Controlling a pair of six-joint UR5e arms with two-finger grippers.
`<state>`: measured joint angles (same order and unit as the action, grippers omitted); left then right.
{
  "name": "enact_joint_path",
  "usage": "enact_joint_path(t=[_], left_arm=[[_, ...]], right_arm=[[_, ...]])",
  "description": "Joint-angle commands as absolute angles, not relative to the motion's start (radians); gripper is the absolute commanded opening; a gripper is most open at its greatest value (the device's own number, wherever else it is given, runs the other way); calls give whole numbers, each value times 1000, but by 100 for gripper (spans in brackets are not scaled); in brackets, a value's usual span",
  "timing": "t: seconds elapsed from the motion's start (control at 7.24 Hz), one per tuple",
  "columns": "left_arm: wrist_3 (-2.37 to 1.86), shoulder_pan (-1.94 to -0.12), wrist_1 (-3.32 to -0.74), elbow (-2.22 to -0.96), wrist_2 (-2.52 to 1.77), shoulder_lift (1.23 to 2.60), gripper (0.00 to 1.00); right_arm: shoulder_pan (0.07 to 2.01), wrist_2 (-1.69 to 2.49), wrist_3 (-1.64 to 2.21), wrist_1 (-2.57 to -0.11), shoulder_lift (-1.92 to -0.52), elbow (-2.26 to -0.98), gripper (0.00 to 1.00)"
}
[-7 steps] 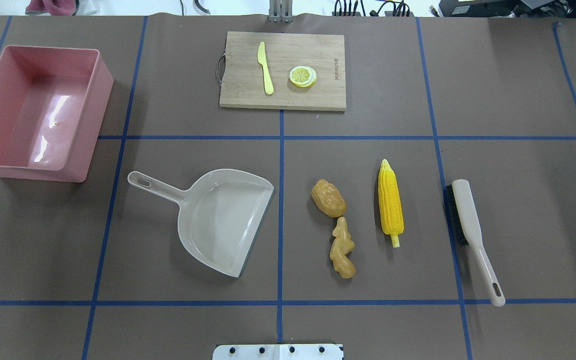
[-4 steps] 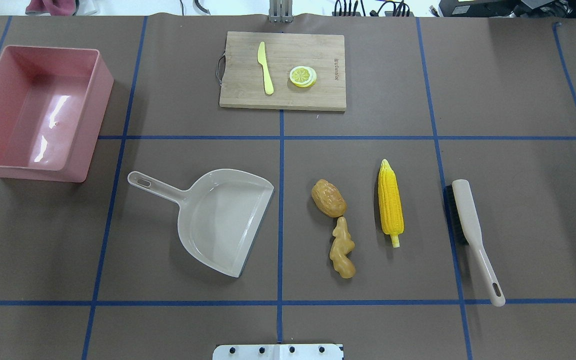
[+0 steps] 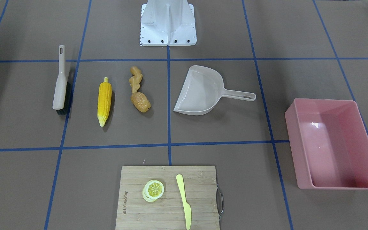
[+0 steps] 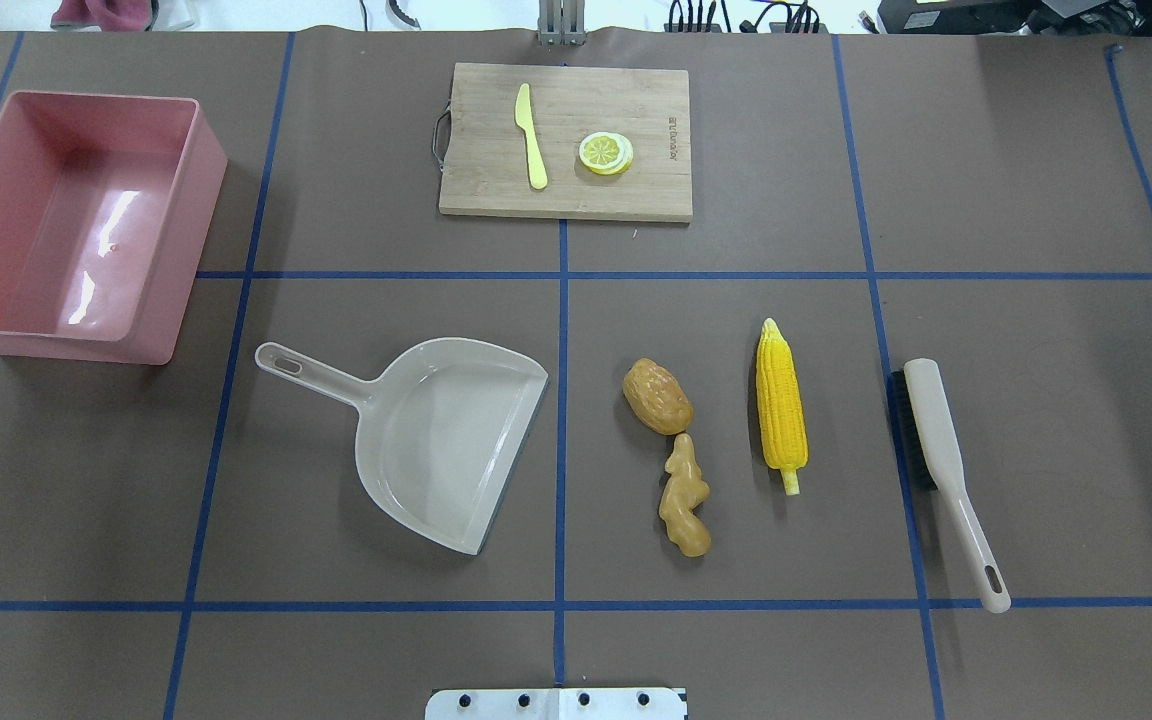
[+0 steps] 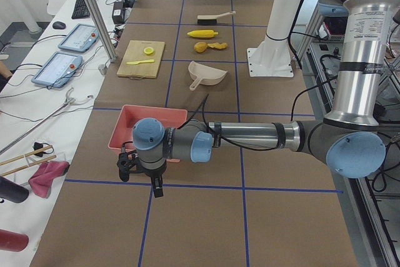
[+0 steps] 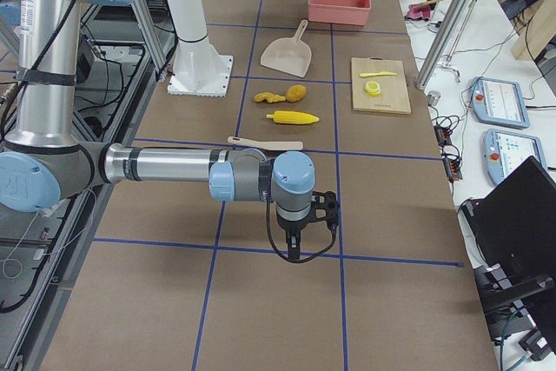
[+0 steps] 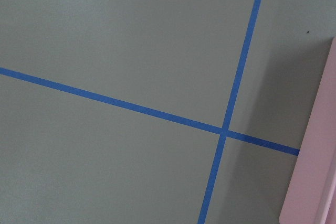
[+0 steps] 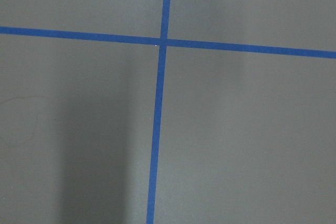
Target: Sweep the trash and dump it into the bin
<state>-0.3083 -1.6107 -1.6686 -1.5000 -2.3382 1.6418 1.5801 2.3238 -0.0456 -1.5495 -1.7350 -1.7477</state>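
You cannot tell from here whether the right claw [image 6: 294, 248] is spread, so make sure it is fully open before gripping the brush [image 4: 946, 478] mid-handle.

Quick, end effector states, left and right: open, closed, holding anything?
Left end effector: open or closed cannot be told, it shows only in a side view; holding nothing.
Right end effector: open or closed cannot be told, it too shows only in a side view; holding nothing too.
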Motion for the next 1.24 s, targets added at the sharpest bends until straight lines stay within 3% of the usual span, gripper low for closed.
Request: enact_joint_path(t=[0.0,0.41,0.69,1.11], left_arm=[[-308,-1611,-1669,-1500,-2338,1641,99],[-307,-1609,-1667,-1500,-2338,1644,99],[-307,-1611,-1664,-1502,-2339,1643,99],[-305,-1612,-1657,-1534,-2342,1632,99]], right_arm=[[1578,2356,-40,-1548,-1752,-1753,100],[1578,2356,-61,-1546,-1761,-1772,100],[1578,2359,-112,-1395,-1817,-1769,100],[1429,2408,246,-1393,-1844,-1862,99]])
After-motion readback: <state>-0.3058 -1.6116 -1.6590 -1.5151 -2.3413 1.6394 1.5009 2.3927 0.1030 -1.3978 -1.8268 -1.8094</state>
